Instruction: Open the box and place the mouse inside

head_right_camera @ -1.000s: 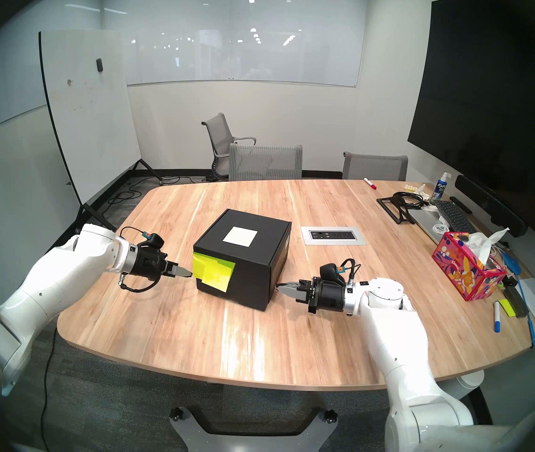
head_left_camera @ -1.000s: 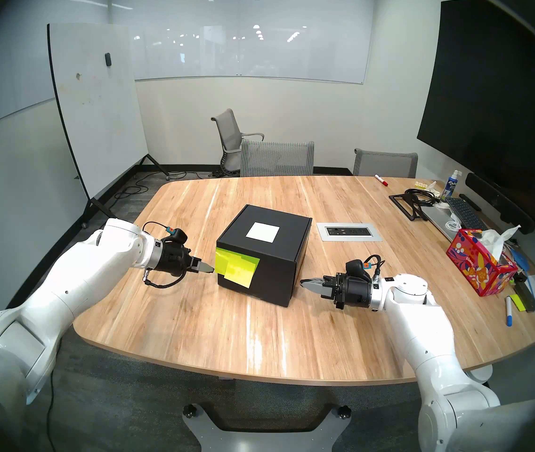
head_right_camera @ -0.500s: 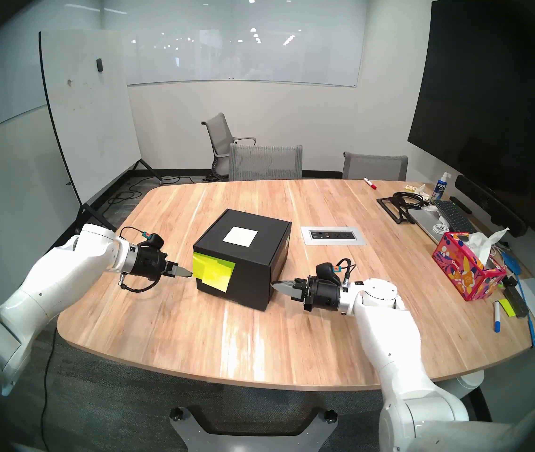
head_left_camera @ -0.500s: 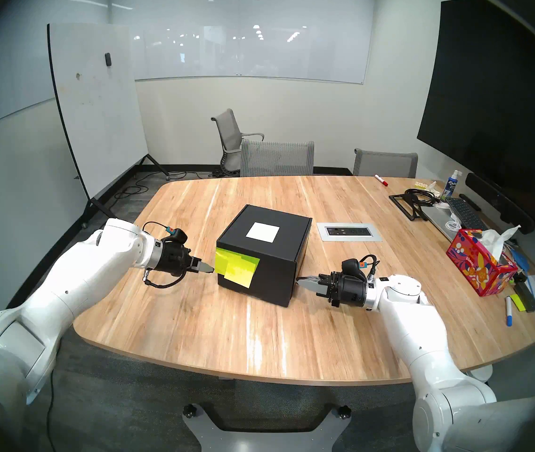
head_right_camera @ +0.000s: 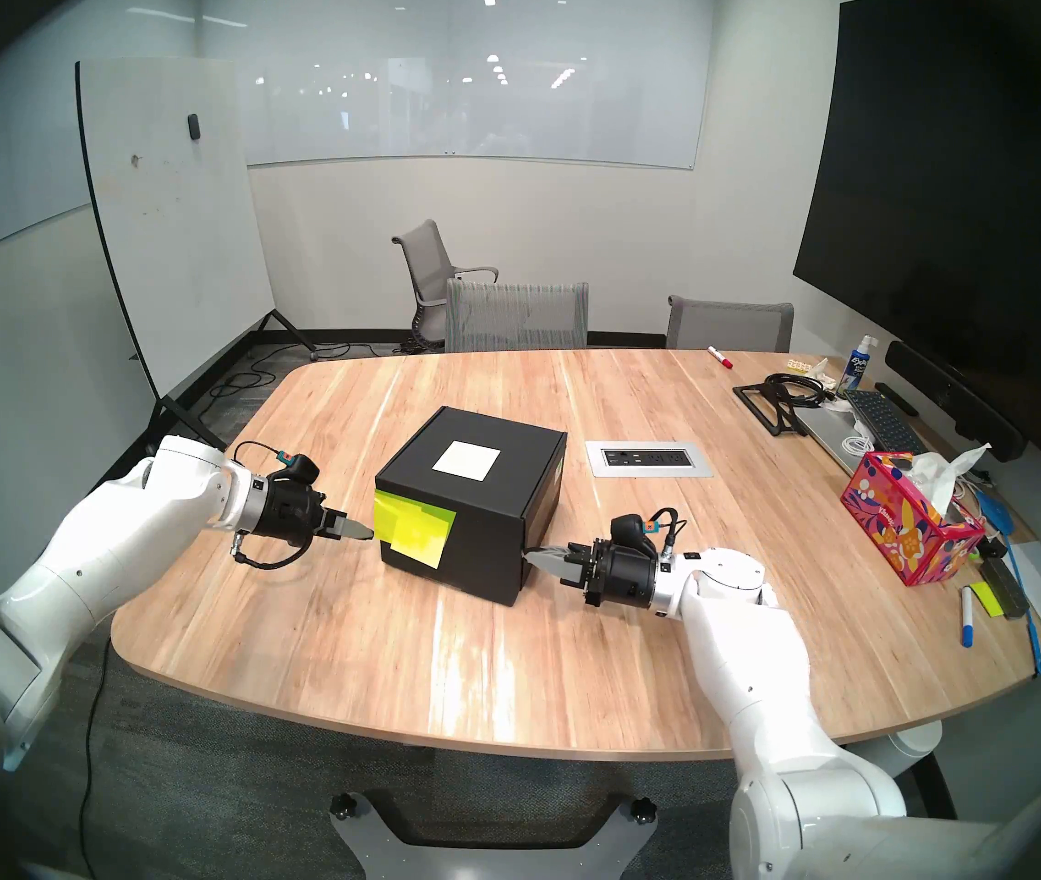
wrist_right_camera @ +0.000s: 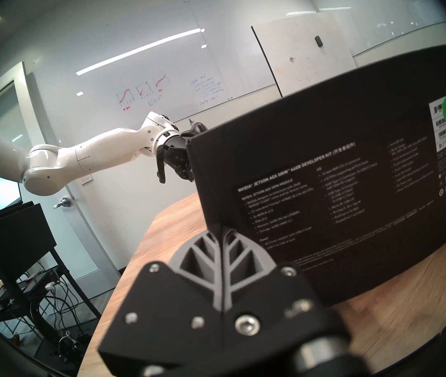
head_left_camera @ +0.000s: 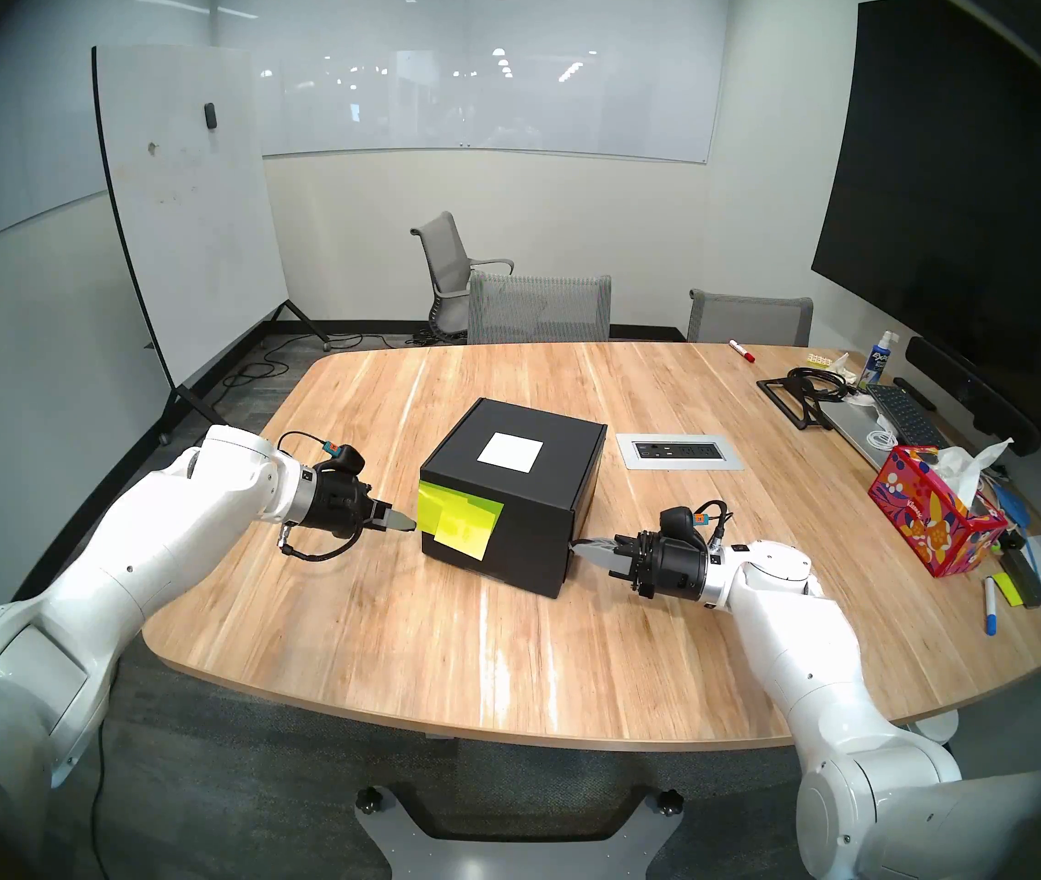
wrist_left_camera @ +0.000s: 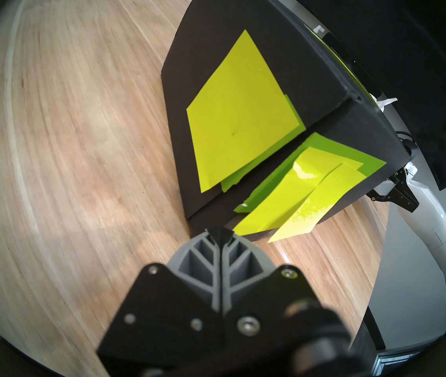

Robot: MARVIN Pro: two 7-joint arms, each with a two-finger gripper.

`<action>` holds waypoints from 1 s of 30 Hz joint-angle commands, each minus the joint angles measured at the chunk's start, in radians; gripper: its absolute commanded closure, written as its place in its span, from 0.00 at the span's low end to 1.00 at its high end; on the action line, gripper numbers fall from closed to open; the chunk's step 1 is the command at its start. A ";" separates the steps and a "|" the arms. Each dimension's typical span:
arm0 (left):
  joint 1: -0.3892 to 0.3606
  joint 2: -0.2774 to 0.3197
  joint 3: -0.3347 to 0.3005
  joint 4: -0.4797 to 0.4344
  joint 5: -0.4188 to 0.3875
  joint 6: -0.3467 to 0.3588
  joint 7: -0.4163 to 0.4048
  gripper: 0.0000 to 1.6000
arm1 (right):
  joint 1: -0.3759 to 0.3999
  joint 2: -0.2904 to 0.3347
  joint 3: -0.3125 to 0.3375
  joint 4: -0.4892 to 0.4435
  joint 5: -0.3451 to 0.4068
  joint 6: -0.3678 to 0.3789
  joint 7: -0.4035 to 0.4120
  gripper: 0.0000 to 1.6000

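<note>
The black box (head_left_camera: 530,510) stands closed in the middle of the table, with a white label (head_left_camera: 510,452) on its lid and yellow-green sticky notes (head_left_camera: 459,522) on its front. My left gripper (head_left_camera: 409,523) is shut, its tip at the box's left front corner beside the notes (wrist_left_camera: 243,129). My right gripper (head_left_camera: 576,546) is shut too, its tip touching the box's right side (wrist_right_camera: 338,177) near the near corner. Both grippers hold nothing. The mouse is out of view.
A power outlet plate (head_left_camera: 680,451) is set into the table right of the box. At the far right are a red floral tissue box (head_left_camera: 930,517), a laptop and keyboard (head_left_camera: 899,415), markers (head_left_camera: 989,605) and cables. Chairs (head_left_camera: 537,307) stand behind the table.
My right gripper has moved left toward the box until its tip meets the box's right side. The box has shifted very slightly left. The left arm has stayed still.
</note>
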 commanded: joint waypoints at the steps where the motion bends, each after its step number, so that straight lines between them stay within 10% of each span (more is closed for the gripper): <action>1: -0.017 -0.002 -0.007 -0.012 -0.003 0.002 -0.002 1.00 | 0.018 -0.010 0.001 -0.011 0.021 0.002 0.000 1.00; 30: -0.013 -0.011 -0.013 -0.024 0.006 -0.014 0.036 1.00 | 0.037 0.000 -0.004 0.013 0.030 0.003 0.000 1.00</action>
